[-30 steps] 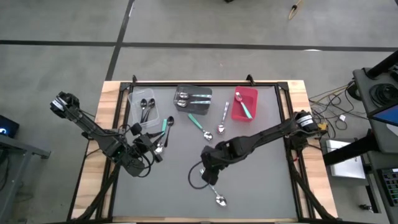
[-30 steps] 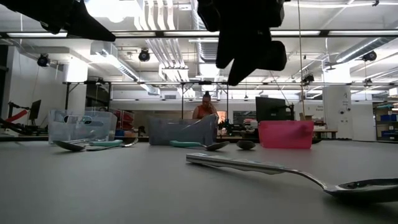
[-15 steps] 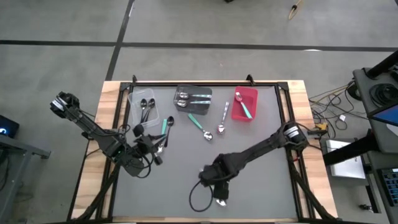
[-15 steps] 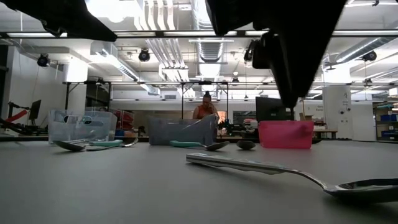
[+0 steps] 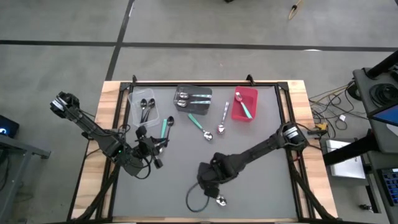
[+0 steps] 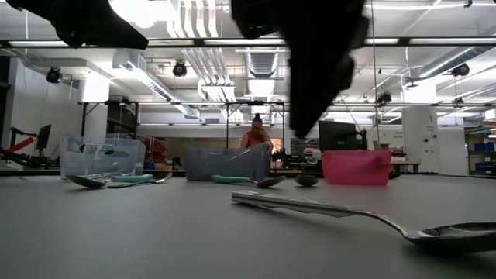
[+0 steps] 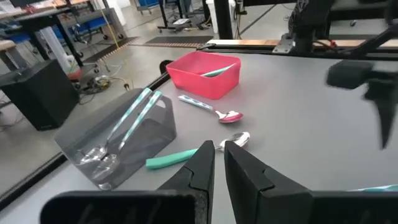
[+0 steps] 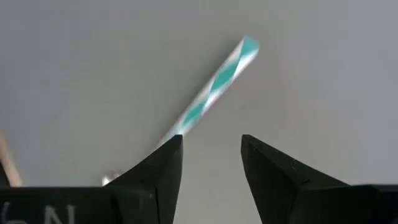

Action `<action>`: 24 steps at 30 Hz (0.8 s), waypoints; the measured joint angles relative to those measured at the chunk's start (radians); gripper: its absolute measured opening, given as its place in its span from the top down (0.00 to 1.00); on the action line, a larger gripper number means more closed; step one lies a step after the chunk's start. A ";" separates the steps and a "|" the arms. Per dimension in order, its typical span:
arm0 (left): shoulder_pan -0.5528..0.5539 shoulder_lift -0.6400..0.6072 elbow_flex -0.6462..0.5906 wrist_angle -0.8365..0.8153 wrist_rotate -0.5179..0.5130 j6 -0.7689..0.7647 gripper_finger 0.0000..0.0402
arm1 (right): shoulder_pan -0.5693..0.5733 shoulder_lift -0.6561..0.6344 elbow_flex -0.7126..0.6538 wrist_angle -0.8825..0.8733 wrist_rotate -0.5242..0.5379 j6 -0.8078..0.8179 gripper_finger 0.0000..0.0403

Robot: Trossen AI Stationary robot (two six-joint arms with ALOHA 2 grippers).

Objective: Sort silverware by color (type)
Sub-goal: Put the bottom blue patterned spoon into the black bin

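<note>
Partly sorted: some spoons sit in the bins (image 5: 193,98), several loose mid-tabletop (image 5: 261,193); right claw (image 5: 210,185) apart over lower-center spoon (image 5: 219,200), left claw (image 5: 163,144) together, empty.

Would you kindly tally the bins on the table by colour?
Clear bin: 1
Dark grey bin: 1
Red bin: 1
Total: 3

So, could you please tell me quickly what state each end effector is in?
Left end effector: closed, holding nothing.
Right end effector: open, above a teal-and-silver striped spoon handle.
</note>
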 joint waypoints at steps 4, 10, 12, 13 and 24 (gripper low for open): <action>0.000 0.000 0.000 0.008 0.044 -0.027 0.95 | -0.041 0.000 -0.001 0.078 0.004 0.059 0.61; 0.000 0.000 0.000 0.008 0.046 -0.024 0.95 | -0.051 0.000 -0.006 0.168 -0.003 0.068 0.61; 0.000 0.000 0.000 0.007 0.046 -0.021 0.95 | -0.052 0.000 -0.014 0.182 0.003 0.068 0.61; 0.000 0.000 0.000 0.007 0.046 -0.019 0.95 | -0.052 0.001 -0.021 0.187 0.003 0.068 0.61; 0.000 0.000 0.000 0.012 0.045 -0.005 0.95 | -0.050 0.134 -0.012 0.150 -0.076 0.093 0.61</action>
